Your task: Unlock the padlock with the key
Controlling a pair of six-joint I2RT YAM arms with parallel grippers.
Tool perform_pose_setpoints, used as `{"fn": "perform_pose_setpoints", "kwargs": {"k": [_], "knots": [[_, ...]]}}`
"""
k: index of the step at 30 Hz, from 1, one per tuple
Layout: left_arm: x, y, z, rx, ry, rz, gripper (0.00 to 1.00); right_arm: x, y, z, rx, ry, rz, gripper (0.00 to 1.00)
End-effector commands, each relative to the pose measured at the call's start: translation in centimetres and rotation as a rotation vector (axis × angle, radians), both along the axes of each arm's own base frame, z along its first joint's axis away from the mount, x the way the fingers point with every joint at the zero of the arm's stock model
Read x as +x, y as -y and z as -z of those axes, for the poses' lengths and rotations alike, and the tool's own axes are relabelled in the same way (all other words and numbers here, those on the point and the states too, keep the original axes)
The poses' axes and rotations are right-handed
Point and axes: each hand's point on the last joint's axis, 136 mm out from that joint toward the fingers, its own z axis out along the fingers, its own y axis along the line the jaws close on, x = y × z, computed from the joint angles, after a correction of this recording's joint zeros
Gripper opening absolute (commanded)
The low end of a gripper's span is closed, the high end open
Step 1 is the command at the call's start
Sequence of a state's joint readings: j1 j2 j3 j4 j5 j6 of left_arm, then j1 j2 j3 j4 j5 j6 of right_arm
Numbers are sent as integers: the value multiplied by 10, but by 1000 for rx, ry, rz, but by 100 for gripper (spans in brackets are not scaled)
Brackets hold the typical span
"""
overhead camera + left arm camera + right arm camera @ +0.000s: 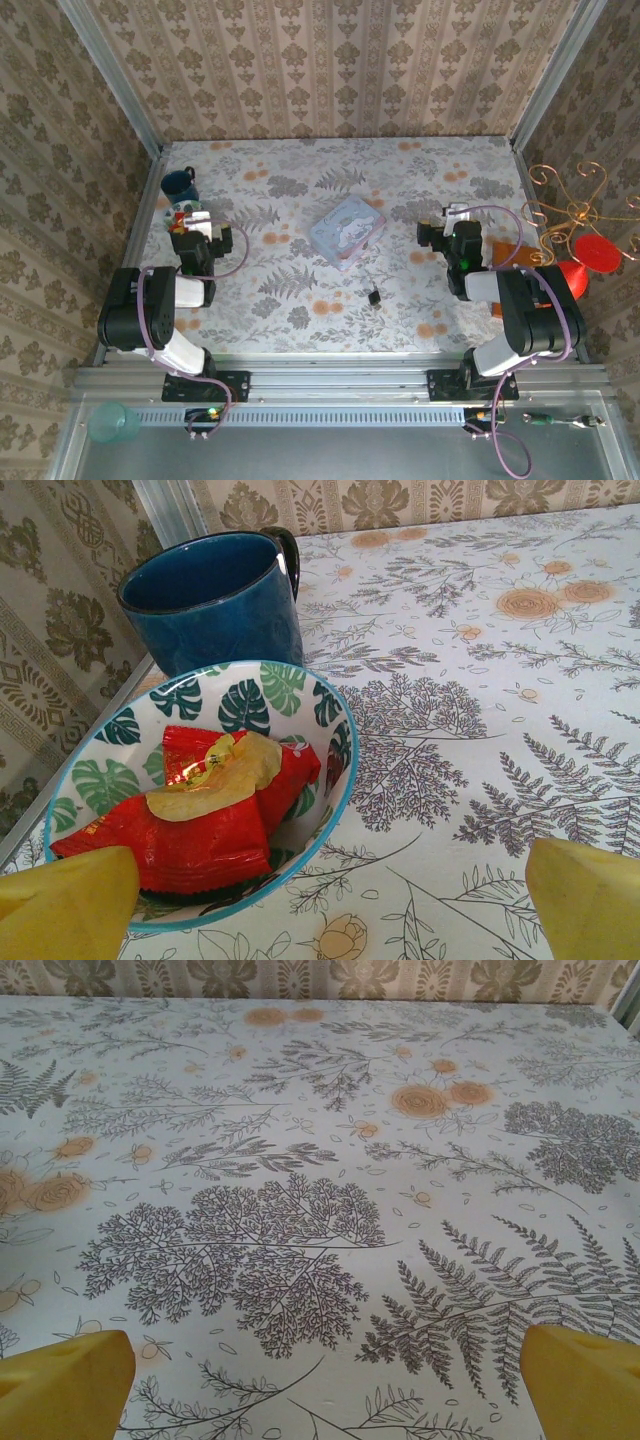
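Observation:
The padlock is a tiny dark block lying on the floral tablecloth just in front of the middle, between the two arms. The key is too small to make out. My left gripper stands open at the far left, its yellow fingertips low over the near rim of a leaf-patterned bowl, with nothing between them. My right gripper is open on the right over bare cloth and holds nothing. Both grippers are well away from the padlock.
A pale blue-grey tin with a cartoon picture lies behind the padlock. The bowl holds red snack packets, and a blue mug stands behind it by the left wall. A gold wire ornament and red pieces sit at the right edge.

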State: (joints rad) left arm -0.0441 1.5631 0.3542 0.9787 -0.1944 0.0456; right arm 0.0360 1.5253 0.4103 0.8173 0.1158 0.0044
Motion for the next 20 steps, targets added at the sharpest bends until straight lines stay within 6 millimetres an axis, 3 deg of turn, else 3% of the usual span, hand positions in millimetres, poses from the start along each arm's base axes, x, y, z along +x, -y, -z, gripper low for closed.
{"fn": "perform_pose_setpoints", "kwargs": {"k": [1,20], "knots": [[2,-3,-5,-12,19,-15,100,2,-3,-6,23,32,-15,100],[2,-3,-6,-11,21,-16,100,1,-5,-7,20,41,-25,100]]}}
